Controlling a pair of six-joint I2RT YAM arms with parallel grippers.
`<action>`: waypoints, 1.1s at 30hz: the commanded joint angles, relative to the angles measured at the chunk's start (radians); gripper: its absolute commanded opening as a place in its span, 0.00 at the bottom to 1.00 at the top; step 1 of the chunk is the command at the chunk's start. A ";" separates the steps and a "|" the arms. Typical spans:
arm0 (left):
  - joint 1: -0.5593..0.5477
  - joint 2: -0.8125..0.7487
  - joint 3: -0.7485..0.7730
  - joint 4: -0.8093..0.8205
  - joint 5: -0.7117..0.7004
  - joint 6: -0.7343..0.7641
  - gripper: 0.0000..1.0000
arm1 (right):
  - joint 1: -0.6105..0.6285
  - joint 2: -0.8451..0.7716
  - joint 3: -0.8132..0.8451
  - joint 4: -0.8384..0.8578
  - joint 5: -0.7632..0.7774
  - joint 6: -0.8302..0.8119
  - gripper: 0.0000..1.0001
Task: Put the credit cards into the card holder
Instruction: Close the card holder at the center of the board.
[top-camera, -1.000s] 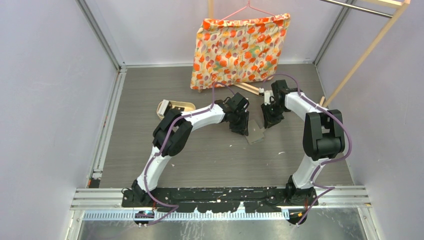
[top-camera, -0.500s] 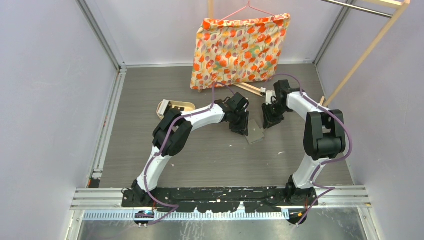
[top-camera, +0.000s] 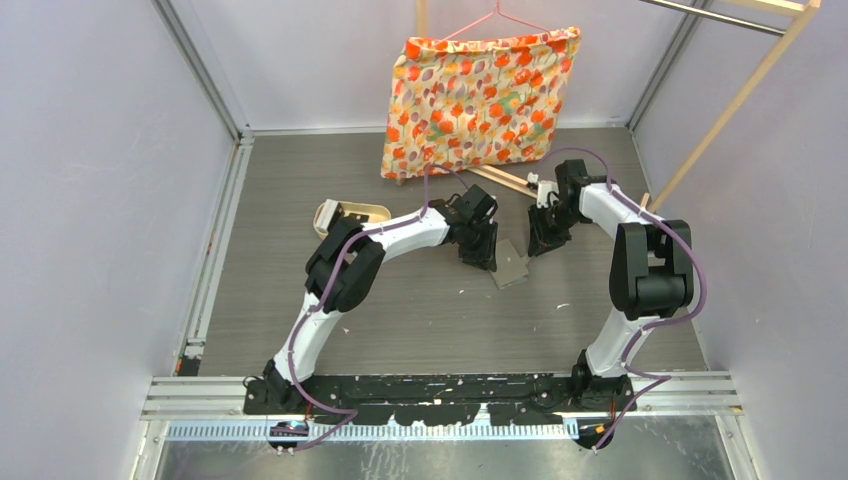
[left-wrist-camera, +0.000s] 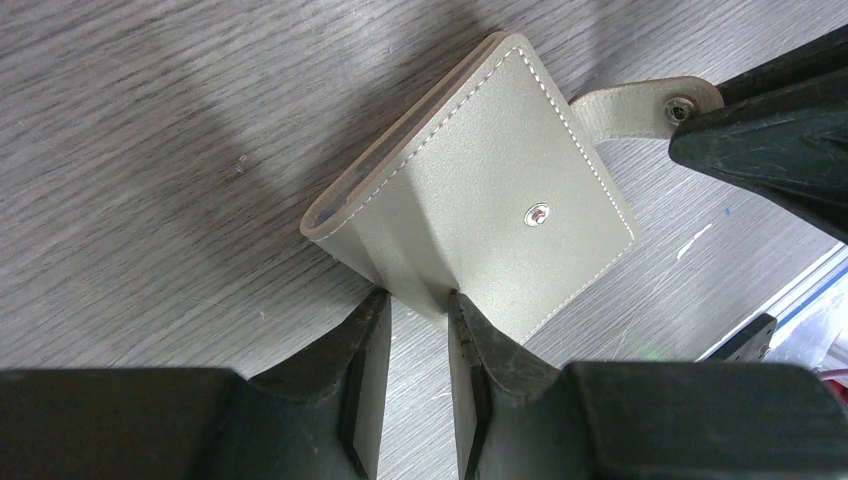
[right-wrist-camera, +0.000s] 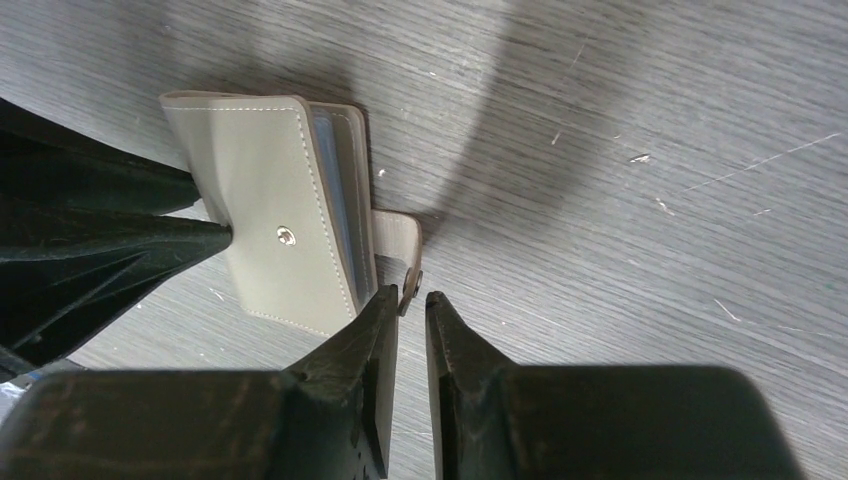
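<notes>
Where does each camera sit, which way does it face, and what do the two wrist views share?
Top external: above and behind the arms, looking down on the table; both arms whole, left gripper and right gripper at the card holder.
Left wrist: on the left arm, looking down past its own fingers, which pinch the card holder's edge.
Right wrist: on the right arm, looking down past its own fingers at the strap.
Shared: both wrist views show the card holder, its strap and the other gripper.
</notes>
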 joint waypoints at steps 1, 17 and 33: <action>0.016 0.004 -0.004 0.012 -0.023 0.030 0.29 | -0.014 0.002 0.039 -0.003 -0.049 0.021 0.20; 0.016 -0.038 -0.035 0.114 0.015 0.037 0.30 | -0.032 -0.071 0.006 0.013 -0.152 -0.036 0.01; 0.119 -0.233 -0.320 0.624 0.211 0.044 0.37 | -0.032 -0.093 -0.025 0.034 -0.235 -0.144 0.01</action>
